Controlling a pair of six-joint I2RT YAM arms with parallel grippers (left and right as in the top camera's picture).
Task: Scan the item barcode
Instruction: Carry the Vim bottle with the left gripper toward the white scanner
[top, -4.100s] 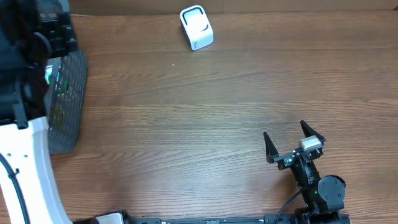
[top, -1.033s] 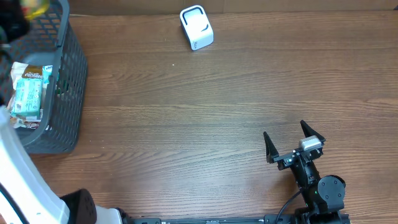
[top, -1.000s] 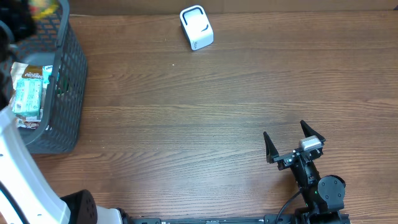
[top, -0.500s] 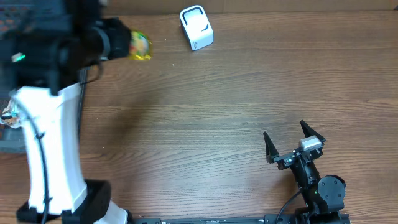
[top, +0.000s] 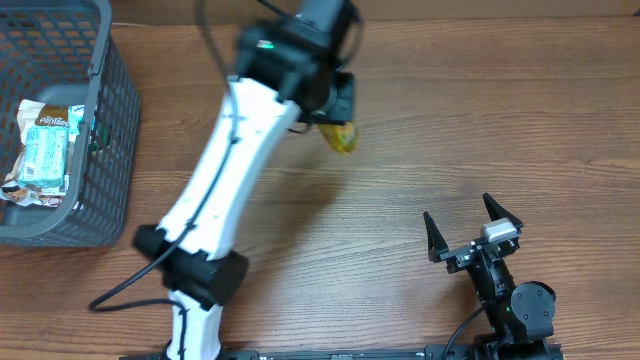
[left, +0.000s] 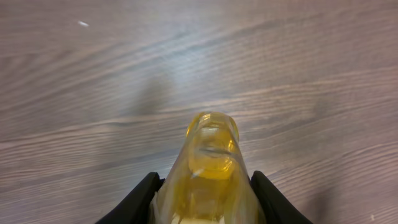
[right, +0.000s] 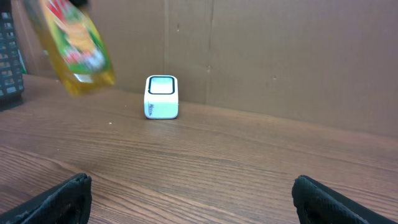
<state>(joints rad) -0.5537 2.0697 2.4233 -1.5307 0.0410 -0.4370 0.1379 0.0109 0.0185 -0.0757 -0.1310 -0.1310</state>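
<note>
Yellow and glossy, the bottle (top: 341, 137) hangs tilted above the worktop (top: 430, 120), clenched in our left claw (left: 205, 186) just on the near side of the white scanner (right: 161, 96). We reckon it is carried high so the label can be turned to the scanner's window. Our right claw (top: 457, 207) rests spread wide at the near right, well apart, leaving the path free.

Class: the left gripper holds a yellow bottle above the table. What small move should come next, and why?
Probably swing the yellow bottle toward the white scanner, label facing its window: the left gripper holds it aloft, apart from the scanner.
</note>
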